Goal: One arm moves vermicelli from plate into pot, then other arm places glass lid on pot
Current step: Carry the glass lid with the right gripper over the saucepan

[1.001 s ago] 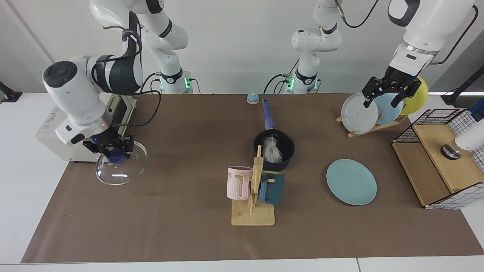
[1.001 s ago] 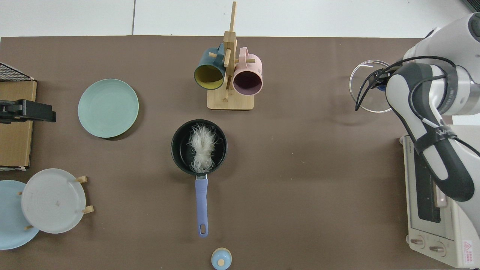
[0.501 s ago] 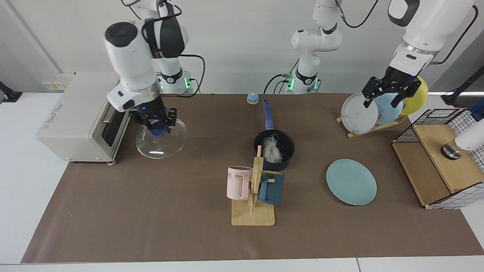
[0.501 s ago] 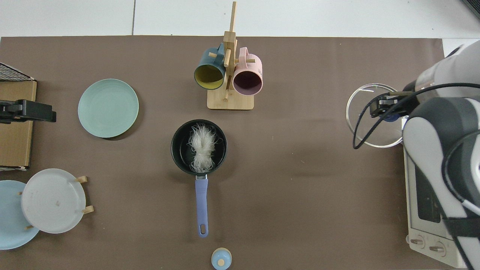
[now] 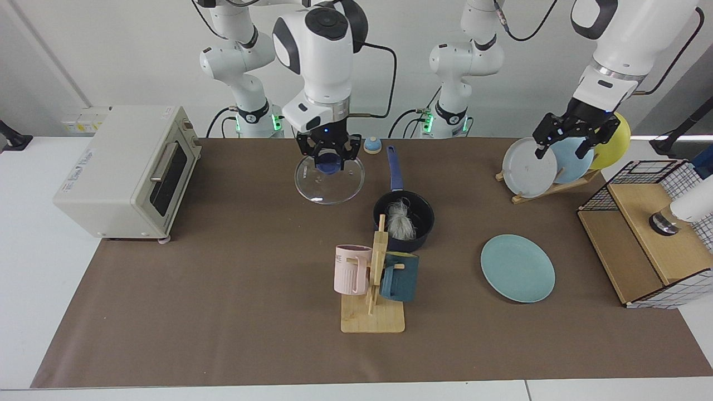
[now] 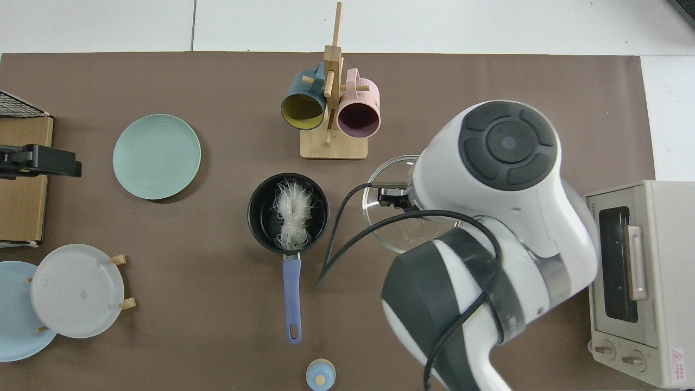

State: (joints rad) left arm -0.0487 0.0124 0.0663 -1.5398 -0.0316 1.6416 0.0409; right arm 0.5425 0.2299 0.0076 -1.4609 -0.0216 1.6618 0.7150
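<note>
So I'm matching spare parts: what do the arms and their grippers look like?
Both arms are glossy white with dark grey joint bands. The right gripper and left gripper are black, two-fingered. Black cables loop along each arm; green lights glow at the bases.

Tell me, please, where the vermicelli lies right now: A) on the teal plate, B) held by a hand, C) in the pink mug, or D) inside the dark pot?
D: the vermicelli sits inside the pot, while the plate is bare.

Brown mat (image 5: 223,312) covers a white table (image 5: 33,267) before a pale wall (image 5: 111,50)
</note>
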